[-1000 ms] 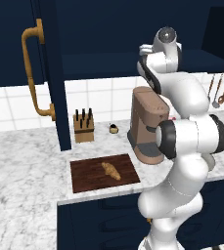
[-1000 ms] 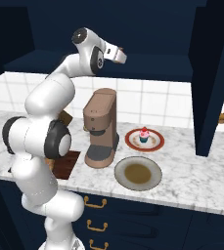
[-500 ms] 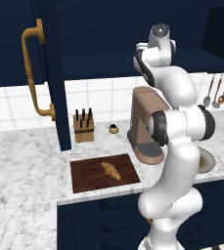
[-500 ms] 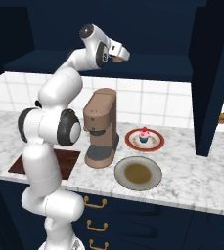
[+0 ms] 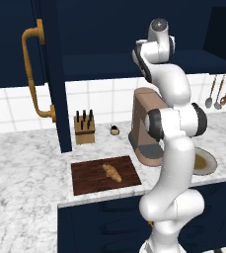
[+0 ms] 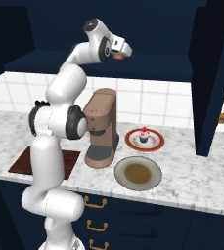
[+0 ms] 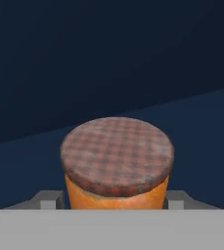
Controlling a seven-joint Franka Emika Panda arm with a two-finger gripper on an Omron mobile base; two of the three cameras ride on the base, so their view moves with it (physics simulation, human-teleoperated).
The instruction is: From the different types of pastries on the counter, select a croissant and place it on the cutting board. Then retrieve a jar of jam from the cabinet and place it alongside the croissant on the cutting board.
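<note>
Our gripper point(image 7: 116, 200) holds the jam jar point(image 7: 117, 161) narrowly inside the cabinet point(image 6: 147, 66); we should lift it out slowly and upright.

Compare with a second ago: your arm now stands more upright and reaches further into the open cabinet point(image 6: 133, 66), its elbow swung in closer to the coffee machine point(image 6: 101, 128) and partly crossing in front of it. In the right base view the gripper point(image 6: 119, 54) sits further right than before, with a bit of orange at its tips. In the hand view the fingers point(image 7: 47, 199) now press both sides of the jar of jam point(image 7: 117, 163); earlier the jaws stood wide.
</note>
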